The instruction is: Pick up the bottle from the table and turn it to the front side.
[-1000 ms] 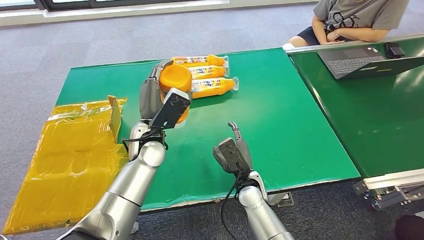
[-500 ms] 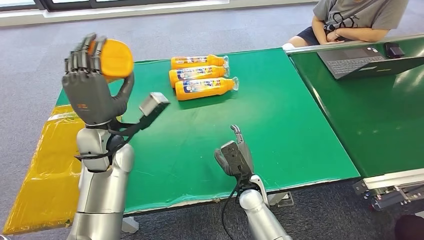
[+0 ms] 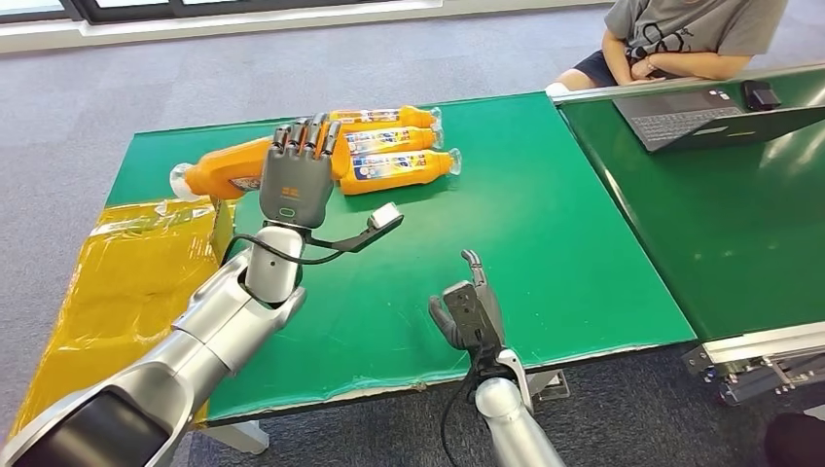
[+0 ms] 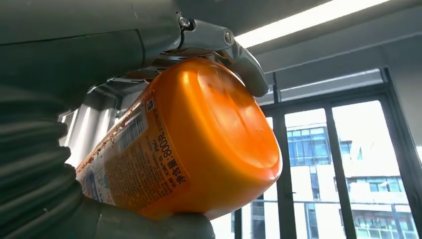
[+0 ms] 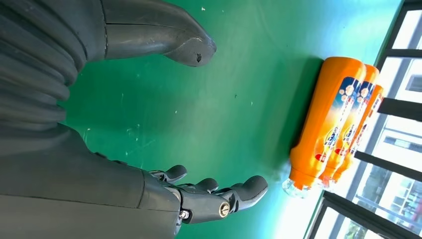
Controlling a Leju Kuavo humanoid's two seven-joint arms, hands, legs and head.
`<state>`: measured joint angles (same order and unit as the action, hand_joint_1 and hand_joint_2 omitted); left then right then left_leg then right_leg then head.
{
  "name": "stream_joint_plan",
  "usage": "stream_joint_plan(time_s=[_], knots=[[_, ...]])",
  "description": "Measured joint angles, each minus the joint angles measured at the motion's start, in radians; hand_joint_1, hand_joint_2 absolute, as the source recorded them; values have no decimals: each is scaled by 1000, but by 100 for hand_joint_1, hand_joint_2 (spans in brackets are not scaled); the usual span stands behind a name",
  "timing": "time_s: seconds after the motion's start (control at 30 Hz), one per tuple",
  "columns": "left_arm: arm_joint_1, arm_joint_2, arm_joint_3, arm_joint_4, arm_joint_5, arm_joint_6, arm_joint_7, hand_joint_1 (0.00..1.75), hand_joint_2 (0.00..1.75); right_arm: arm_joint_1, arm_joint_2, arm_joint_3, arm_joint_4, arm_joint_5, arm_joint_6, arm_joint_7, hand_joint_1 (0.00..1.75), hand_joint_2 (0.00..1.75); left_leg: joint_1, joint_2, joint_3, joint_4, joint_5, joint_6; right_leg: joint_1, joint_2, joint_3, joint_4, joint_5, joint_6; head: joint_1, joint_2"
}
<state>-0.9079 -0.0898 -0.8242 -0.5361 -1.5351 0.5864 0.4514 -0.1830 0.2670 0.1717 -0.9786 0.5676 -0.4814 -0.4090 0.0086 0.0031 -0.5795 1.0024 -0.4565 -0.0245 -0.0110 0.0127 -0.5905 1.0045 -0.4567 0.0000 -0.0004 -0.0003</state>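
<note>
A green-topped bench (image 3: 545,224) stands on a grey carpeted floor (image 3: 146,78), its near edge worn pale along the front. A second green bench (image 3: 739,224) sits just beside it on the right, with a light metal frame along its edges, and carries an open dark laptop (image 3: 700,115) and a small black object (image 3: 761,94). A person in a grey shirt (image 3: 696,34) sits behind that bench. Yellow plastic sheeting (image 3: 126,282) lies on the left part of the first bench. Along the far wall runs a dark window frame (image 3: 243,8). The left wrist view shows tall dark-framed windows (image 4: 343,164) with buildings outside and a bright ceiling light strip (image 4: 308,20).
</note>
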Motion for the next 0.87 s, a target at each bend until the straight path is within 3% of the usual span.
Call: stream_joint_plan(time_s=[0.23, 0.43, 0.67, 0.87], knots=[[-42, 26, -116, 136, 0, -318, 9, 175, 175, 22, -3, -14, -38, 13, 14, 3, 0, 175, 1, 0, 0, -1, 0, 0, 1, 0, -1, 0, 0, -1, 0, 0], [-44, 56, -136, 212, 0, -531, 4, 175, 175, 30, -5, -22, -63, 29, 29, 8, 0, 175, 1, 0, -1, -1, 1, -1, 2, 0, -1, 0, 0, -1, 0, 0], [-41, 96, -134, 254, 1, -681, 117, 175, 175, 32, -6, -36, -73, 41, 33, 17, 0, 175, 1, -2, -2, -1, 1, -1, 2, -2, -1, 0, 0, -1, 0, 0], [-41, 125, -125, 268, 3, -706, 148, 175, 175, 32, -5, -37, -74, 46, 33, 19, 0, 175, 1, -3, -2, -1, 1, -1, 2, -3, -1, 0, 0, -1, 0, 0]])
